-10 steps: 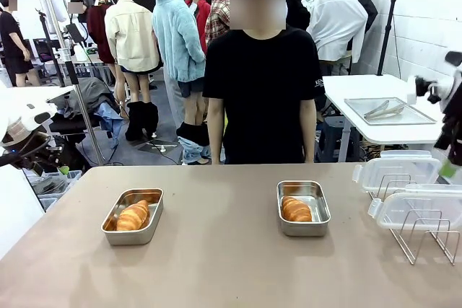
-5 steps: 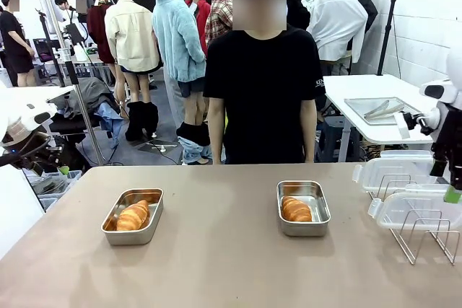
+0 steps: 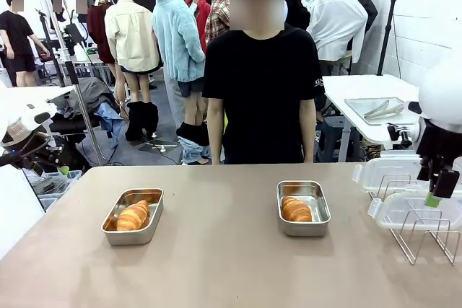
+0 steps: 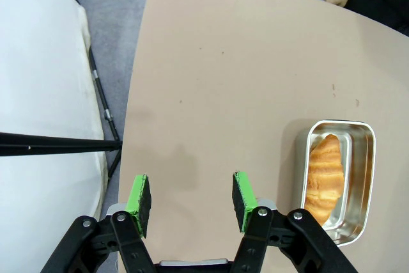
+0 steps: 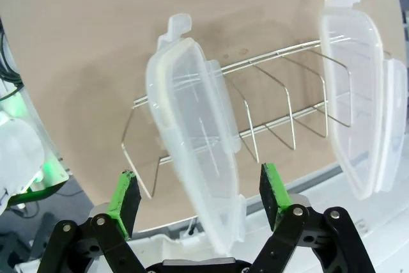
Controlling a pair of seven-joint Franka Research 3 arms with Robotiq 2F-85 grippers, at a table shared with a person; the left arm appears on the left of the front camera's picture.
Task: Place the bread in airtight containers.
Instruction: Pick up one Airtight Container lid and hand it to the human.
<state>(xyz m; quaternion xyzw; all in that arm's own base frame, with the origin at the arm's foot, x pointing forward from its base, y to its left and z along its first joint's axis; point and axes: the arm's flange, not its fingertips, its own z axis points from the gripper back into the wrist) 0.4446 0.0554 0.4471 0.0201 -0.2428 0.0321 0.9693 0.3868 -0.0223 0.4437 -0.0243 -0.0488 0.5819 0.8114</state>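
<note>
Our right gripper (image 5: 198, 190), spread and empty, has dropped astride the nearer clear lid (image 5: 192, 132) on the wire rack (image 5: 281, 107); with both croissants (image 3: 133, 216) already in their steel pans (image 3: 130, 239), we judge lidding comes next.

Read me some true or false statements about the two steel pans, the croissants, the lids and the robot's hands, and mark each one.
1. Each rectangular stainless-steel pan holds one golden-brown croissant roll. True.
2. The clear plastic lids are clipped onto the pans. False: both stand in the silver wire rack on the robot's right side of the table.
3. The robot's left hand is shut on a croissant. False: it is open over the bare beige table.
4. The robot's right hand is open, above a lid in the rack. True.
</note>
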